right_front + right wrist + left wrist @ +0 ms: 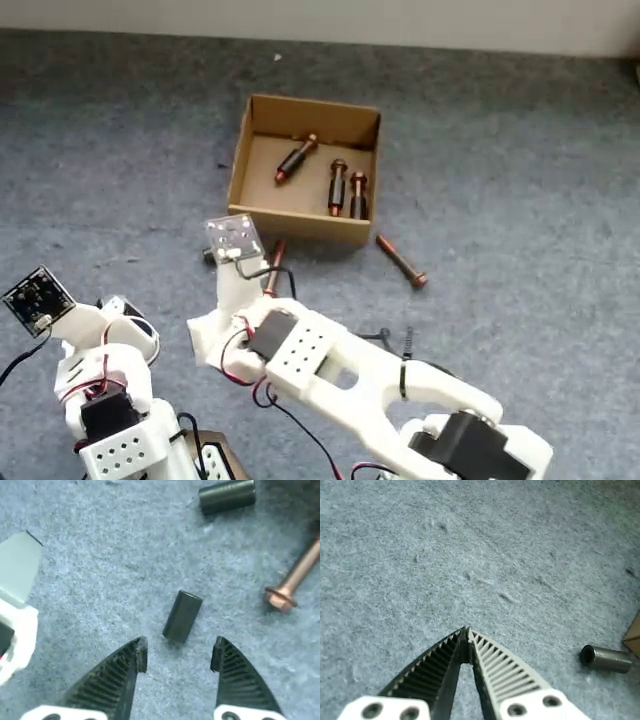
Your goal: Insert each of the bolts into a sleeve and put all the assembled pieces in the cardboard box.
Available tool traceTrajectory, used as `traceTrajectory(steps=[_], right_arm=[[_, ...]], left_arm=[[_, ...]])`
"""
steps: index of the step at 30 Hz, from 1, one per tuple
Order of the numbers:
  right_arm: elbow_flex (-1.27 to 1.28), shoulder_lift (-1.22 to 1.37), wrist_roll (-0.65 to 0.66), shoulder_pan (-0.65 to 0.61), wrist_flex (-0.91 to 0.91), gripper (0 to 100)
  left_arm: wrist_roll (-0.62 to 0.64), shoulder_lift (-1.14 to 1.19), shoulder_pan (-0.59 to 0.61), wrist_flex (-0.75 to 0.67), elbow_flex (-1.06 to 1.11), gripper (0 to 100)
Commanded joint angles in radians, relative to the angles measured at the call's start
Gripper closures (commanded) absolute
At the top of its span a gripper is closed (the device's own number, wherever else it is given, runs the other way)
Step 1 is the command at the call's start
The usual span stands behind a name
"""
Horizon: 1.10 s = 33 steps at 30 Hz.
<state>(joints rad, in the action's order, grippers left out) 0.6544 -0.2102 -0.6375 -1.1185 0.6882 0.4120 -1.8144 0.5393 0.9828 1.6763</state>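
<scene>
Showing a grey felted desk, pale wall behind. Finding three sleeved bolts in the cardboard box, two bolts loose beside it. Noting left gripper clenched empty, right gripper released near a dark sleeve.

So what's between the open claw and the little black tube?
Only bare grey carpet. In the right wrist view the open right gripper sits just short of the sleeve, with nothing else in the gap.

A grey carpet-like mat runs back to a pale wall.
</scene>
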Motion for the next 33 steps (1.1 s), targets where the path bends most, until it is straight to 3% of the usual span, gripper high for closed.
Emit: traceTrajectory(steps=[1, 10, 29, 33], right_arm=[[-0.071, 0.035, -0.014, -0.021, 0.002, 80.3], [-0.202, 0.268, -0.014, 0.022, 0.007, 80.3], [-0.262, 0.435, -0.008, 0.047, -0.022, 80.4], [-0.262, 0.435, -0.008, 0.047, -0.021, 87.4]], left_arm=[[0.002, -0.001, -0.021, -0.021, 0.019, 98], [0.000, -0.001, -0.018, -0.021, 0.019, 98], [0.000, -0.001, -0.016, -0.020, 0.019, 98], [0.000, -0.001, -0.018, -0.003, 0.019, 98]])
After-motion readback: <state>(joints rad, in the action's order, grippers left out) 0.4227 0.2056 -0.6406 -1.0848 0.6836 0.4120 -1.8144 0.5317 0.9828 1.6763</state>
